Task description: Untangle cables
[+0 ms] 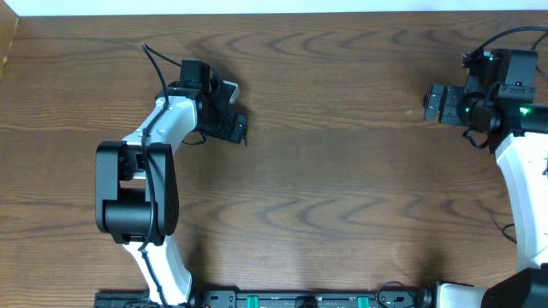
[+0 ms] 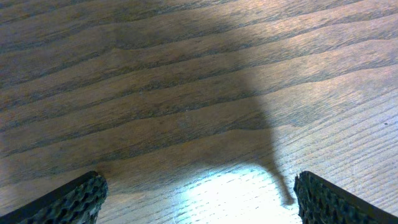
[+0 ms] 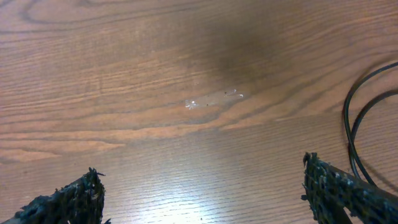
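A thin black cable lies on the table [image 1: 342, 171] at the right edge in the overhead view, and the white cord is out of view. Two thin black strands [image 3: 353, 124] curve along the right edge of the right wrist view; I cannot tell whether they are task cables or arm wiring. My left gripper [image 1: 236, 127] is open and empty over bare wood at the back left, its jaws wide apart in the left wrist view [image 2: 199, 196]. My right gripper [image 1: 434, 103] is open and empty at the back right, also with bare wood between its jaws [image 3: 202, 190].
The white left arm [image 1: 154, 162] reaches from the front edge towards the back. The right arm [image 1: 522, 162] stands along the right edge. Thicker black arm cables [image 1: 156, 62] rise behind the left wrist. A small shiny spot [image 3: 214, 98] marks the wood.
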### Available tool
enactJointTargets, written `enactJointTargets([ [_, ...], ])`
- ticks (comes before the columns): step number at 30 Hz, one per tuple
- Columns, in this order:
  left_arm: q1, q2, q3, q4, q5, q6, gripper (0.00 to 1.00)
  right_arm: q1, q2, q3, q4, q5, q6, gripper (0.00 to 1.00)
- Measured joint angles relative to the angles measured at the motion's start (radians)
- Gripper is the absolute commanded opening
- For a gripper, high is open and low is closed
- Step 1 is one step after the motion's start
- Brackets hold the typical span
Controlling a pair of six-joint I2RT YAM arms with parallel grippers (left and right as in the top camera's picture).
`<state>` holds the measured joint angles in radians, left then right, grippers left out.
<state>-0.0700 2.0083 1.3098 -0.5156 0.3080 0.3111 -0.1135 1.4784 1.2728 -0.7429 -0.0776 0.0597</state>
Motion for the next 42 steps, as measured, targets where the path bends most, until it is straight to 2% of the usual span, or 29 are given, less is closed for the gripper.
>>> enactJointTargets([
  [8,0.0,-0.004,0.0,0.0,-0.012,0.0,0.98,0.0,0.0,0.0,0.0,0.0,0.0,0.99],
  [12,0.0,-0.064,-0.007,0.0,-0.037,0.0,0.98,0.0,0.0,0.0,0.0,0.0,0.0,0.99],
  [23,0.0,-0.503,-0.123,0.056,-0.071,0.0,0.98,0.0,0.0,0.0,-0.001,0.0,0.0,0.99],
  [26,0.0,-0.618,-0.2,0.171,-0.075,0.0,0.98,0.0,0.0,0.0,-0.001,0.001,0.0,0.99],
  [31,0.0,-0.85,-0.423,0.509,-0.078,0.0,0.97,0.0,0.0,0.0,0.0,0.002,0.0,0.99],
  [37,0.0,-1.101,-0.715,0.827,-0.079,0.005,0.97,0.0,0.0,0.0,0.0,0.004,0.0,0.99],
  [42,0.018,-1.265,-0.898,0.891,-0.079,0.012,0.98,0.0,0.0,0.0,0.0,0.004,0.0,0.99],
])
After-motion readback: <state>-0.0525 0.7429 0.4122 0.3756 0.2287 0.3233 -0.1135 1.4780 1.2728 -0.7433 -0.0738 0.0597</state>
